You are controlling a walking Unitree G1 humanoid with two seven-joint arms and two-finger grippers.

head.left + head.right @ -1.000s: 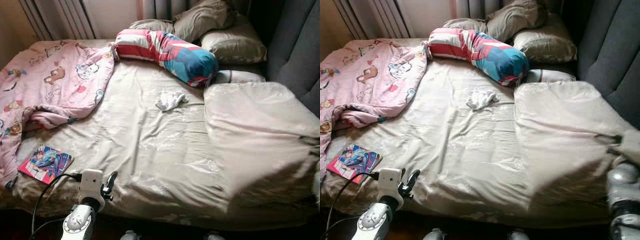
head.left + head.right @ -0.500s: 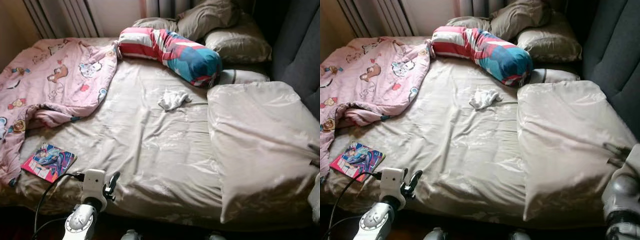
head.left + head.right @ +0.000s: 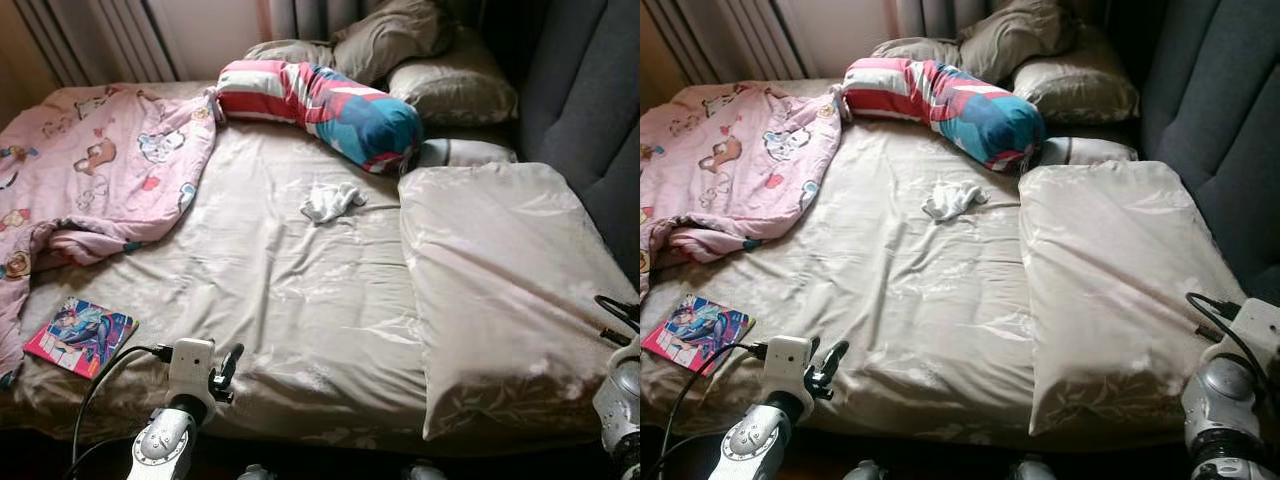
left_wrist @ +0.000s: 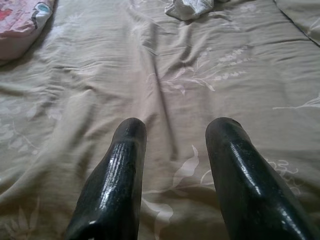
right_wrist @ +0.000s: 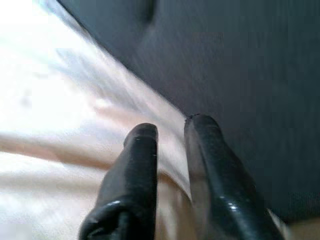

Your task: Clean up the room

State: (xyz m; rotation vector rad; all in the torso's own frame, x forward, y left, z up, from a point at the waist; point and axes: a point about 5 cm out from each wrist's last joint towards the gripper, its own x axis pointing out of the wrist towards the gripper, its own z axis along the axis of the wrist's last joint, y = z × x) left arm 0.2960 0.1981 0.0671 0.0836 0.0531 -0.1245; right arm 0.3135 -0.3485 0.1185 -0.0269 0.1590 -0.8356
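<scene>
A beige bed (image 3: 300, 300) lies before me. On its right side rests a folded beige cover (image 3: 500, 290). A small crumpled white cloth (image 3: 330, 200) sits mid-bed. A pink cartoon blanket (image 3: 90, 170) is bunched at the left, with a colourful book (image 3: 80, 335) near the front left corner. My left gripper (image 4: 177, 130) hovers open over the sheet at the front edge, holding nothing. My right gripper (image 5: 170, 130) is by the cover's right edge next to the dark headboard; its fingers stand slightly apart with nothing between them.
A striped red, white and blue bolster (image 3: 320, 105) lies across the far side, with olive pillows (image 3: 450, 85) behind it. A dark upholstered headboard (image 3: 590, 100) runs along the right. Curtains (image 3: 90, 40) hang at the far left.
The right gripper has let go of the beige cover and is still by its right edge. The cover now lies flat and about as wide as before. The left arm has hardly moved.
</scene>
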